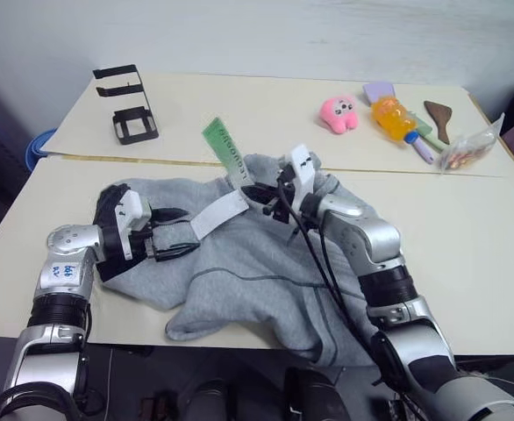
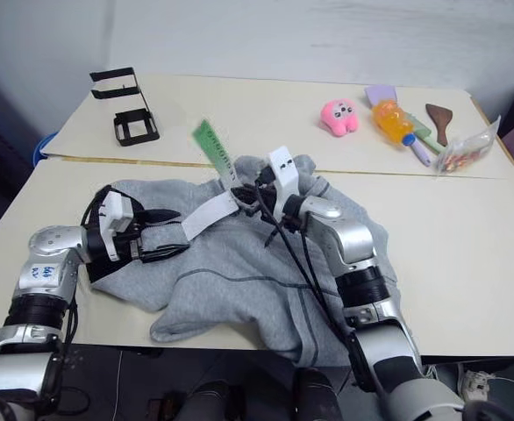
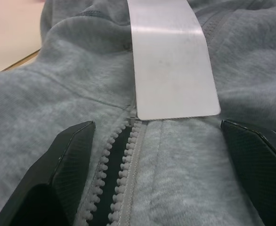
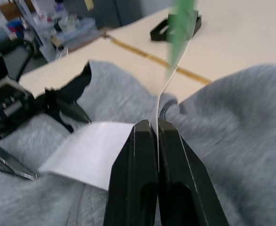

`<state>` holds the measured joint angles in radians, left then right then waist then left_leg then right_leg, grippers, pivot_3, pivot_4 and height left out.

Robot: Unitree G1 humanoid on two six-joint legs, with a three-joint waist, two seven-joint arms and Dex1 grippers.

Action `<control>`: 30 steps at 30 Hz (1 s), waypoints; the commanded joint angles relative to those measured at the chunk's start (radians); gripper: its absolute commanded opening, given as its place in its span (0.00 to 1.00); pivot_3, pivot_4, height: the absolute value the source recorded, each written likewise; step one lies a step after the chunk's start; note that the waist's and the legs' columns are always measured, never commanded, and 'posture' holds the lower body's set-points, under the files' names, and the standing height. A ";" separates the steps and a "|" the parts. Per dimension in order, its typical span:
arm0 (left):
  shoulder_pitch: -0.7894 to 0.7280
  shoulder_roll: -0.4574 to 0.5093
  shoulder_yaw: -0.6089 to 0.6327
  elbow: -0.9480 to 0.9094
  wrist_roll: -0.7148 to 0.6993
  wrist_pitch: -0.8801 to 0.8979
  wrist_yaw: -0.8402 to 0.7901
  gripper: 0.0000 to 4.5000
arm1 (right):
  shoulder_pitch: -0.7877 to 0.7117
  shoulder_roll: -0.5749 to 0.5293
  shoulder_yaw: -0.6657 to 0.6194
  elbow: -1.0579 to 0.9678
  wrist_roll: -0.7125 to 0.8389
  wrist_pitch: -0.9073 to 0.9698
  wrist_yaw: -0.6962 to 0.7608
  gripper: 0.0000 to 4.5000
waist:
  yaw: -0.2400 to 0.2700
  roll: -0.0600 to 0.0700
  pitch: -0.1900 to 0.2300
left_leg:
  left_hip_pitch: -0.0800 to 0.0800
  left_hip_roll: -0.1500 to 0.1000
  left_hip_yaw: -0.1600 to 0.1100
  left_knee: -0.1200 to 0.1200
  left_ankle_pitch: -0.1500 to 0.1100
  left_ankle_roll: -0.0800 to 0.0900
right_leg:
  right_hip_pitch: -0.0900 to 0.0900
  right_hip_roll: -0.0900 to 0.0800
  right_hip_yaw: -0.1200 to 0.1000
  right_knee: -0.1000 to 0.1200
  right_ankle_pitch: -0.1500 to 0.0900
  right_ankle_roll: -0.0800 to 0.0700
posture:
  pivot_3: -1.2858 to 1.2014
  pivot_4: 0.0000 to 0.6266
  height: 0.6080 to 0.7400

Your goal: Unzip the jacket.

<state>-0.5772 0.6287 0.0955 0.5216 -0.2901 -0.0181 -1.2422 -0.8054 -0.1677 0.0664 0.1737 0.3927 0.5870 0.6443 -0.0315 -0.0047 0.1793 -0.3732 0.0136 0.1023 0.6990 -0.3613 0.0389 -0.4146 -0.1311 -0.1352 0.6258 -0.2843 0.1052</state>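
the jacket (image 1: 239,263) lies crumpled across the near counter (image 1: 467,254), collar end towards the far side, with its white hang tag (image 1: 220,213) draped over the chest and the tag's green end standing up from our right gripper's jaws. our right gripper (image 4: 157,129) sits at the far end of the tag's white part, away from the zip's slider, with its jaws pressed together; in the right wrist view a thin strip, the tag's edge or its string, runs up from between them, so we judge they have pinched the tag between its white and green parts, not the zip pull itself. our left gripper (image 3: 157,136) rests lower on the chest with its jaws spread wide, one on each side of the zipper (image 3: 124,160), whose teeth already part a little there. we read that placing as a brace: fabric pinned down below so the pull above can travel without dragging the whole garment. the white tag covers the zip line just above the left jaws, which could foul the slide. toys, a bottle and a black stand lie well apart on the far counter.
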 commanded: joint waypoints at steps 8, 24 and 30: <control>-0.044 -0.052 -0.035 -0.052 -0.002 0.015 0.016 1.00 | 0.058 -0.091 -0.034 -0.094 -0.114 -0.310 0.010 0.00 | 0.007 0.000 0.000 | 0.000 -0.001 0.000 0.000 0.000 0.001 | 0.000 -0.001 0.000 0.000 0.000 0.000 | 0.52 0.24 1.00; -0.190 -0.119 -0.048 0.161 0.042 -0.151 0.067 1.00 | 0.223 -0.136 0.029 -0.279 -0.119 -0.306 0.064 0.00 | 0.005 0.000 0.000 | 0.000 0.000 0.000 0.000 0.000 0.001 | 0.001 0.000 0.000 0.000 0.000 0.000 | 0.52 0.24 1.00; -0.220 -0.044 -0.217 0.421 0.289 -0.272 0.065 1.00 | 0.221 -0.145 0.028 -0.299 -0.113 -0.299 0.074 0.00 | 0.005 0.000 0.000 | 0.001 -0.002 0.001 0.000 0.000 0.001 | 0.001 0.000 0.000 -0.001 0.000 0.000 | 0.52 0.24 1.00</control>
<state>-0.8047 0.5632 -0.0742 0.8763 -0.0850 -0.2713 -1.1708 -0.5725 -0.3041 0.1124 -0.0762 0.2646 0.2952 0.7171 -0.0268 -0.0048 0.1793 -0.3720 0.0122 0.1030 0.6986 -0.3609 0.0398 -0.4135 -0.1312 -0.1354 0.6251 -0.2843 0.1054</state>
